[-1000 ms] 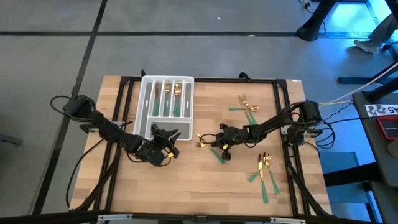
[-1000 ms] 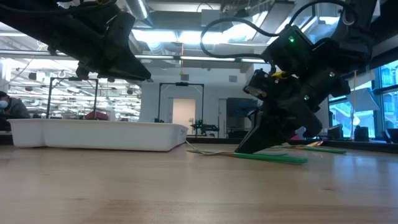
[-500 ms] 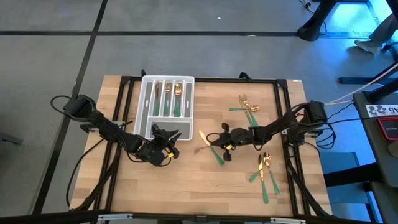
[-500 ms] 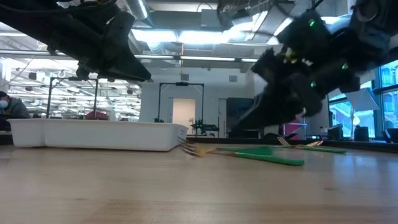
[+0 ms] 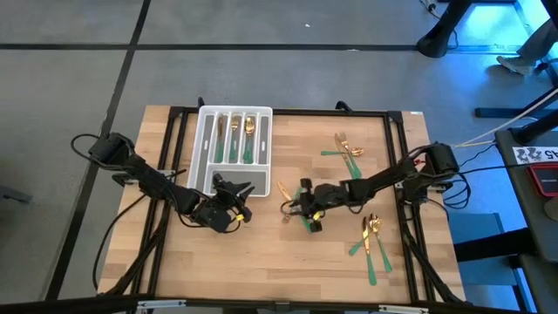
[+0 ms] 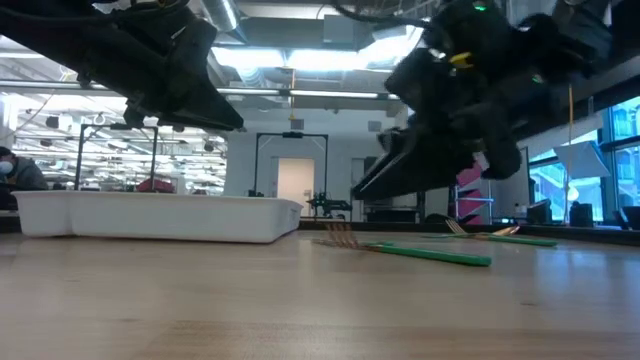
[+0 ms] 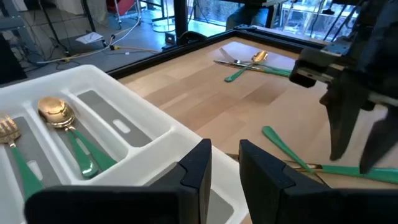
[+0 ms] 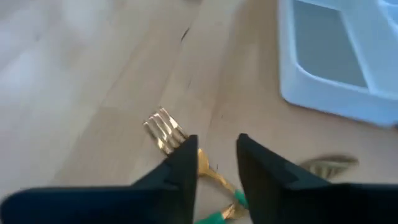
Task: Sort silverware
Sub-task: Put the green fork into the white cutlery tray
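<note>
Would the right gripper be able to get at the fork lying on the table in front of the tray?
Probably yes: the right gripper hangs open directly over the fork, with nothing between them and the tray off to the side.

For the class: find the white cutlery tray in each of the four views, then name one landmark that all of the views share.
High view: white tray left of centre, at the table's far side.
Low view: at left.
Left wrist view: close up, at left.
Right wrist view: its corner, upper right.
Shared landmark: right gripper, beside the tray.
</note>
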You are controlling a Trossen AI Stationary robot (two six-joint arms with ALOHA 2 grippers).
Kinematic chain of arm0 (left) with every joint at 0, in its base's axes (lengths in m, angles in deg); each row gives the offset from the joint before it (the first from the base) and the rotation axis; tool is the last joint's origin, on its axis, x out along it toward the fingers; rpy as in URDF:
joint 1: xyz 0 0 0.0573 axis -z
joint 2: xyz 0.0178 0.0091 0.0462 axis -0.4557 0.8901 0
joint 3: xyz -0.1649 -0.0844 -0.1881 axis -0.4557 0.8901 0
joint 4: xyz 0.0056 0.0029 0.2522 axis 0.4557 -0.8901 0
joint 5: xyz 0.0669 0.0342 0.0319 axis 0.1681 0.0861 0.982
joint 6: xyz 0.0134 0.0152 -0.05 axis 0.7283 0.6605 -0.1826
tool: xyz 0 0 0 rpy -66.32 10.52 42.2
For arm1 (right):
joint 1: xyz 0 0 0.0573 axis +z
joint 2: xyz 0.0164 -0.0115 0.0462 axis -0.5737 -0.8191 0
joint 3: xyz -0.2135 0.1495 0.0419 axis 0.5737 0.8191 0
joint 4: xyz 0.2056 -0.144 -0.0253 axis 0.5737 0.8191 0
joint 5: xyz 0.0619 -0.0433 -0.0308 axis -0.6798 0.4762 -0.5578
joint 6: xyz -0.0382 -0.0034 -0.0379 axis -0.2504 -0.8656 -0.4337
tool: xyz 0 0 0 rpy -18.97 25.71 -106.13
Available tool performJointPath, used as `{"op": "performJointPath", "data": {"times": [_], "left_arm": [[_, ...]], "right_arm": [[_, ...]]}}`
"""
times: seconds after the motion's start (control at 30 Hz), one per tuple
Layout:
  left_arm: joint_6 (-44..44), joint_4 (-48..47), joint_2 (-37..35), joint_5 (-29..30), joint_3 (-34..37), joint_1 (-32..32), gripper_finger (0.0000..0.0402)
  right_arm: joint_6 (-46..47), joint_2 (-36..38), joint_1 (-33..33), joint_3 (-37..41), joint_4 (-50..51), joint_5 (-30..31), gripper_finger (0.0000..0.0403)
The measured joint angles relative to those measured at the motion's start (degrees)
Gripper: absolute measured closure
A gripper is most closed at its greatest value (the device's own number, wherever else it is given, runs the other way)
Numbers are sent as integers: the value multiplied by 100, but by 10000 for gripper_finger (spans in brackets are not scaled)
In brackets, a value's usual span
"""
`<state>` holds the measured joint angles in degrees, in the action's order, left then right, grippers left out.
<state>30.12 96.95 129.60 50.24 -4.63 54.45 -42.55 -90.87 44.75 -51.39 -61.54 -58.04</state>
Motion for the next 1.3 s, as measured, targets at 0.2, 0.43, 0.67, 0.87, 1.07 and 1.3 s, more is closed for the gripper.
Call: {"op": "performJointPath", "data": {"times": [0.2, 0.43, 0.67, 0.87, 1.07, 1.3], "left_arm": [[-104, 11, 0, -5, 0, -55, 332], [-141, 15, 0, -18, -2, -55, 332], [-189, 26, 0, -17, -1, -55, 332], [-187, 19, 0, -17, 0, -55, 332], [120, -83, -14, -156, 0, 22, 332], [402, -415, -495, -16, -50, 529, 332]], "right_arm": [[-1428, -448, -2, -1295, 2418, -11, 244], [-2552, -816, -45, -2208, 3820, -213, 266], [-2833, -1253, -291, -2506, 4045, -776, 296], [-2286, -1568, -517, -2502, 3576, -1655, 333], [-1607, -1847, -450, -2496, 2483, -1859, 373], [-352, -1943, -350, -2459, 1208, -1955, 368]]}}
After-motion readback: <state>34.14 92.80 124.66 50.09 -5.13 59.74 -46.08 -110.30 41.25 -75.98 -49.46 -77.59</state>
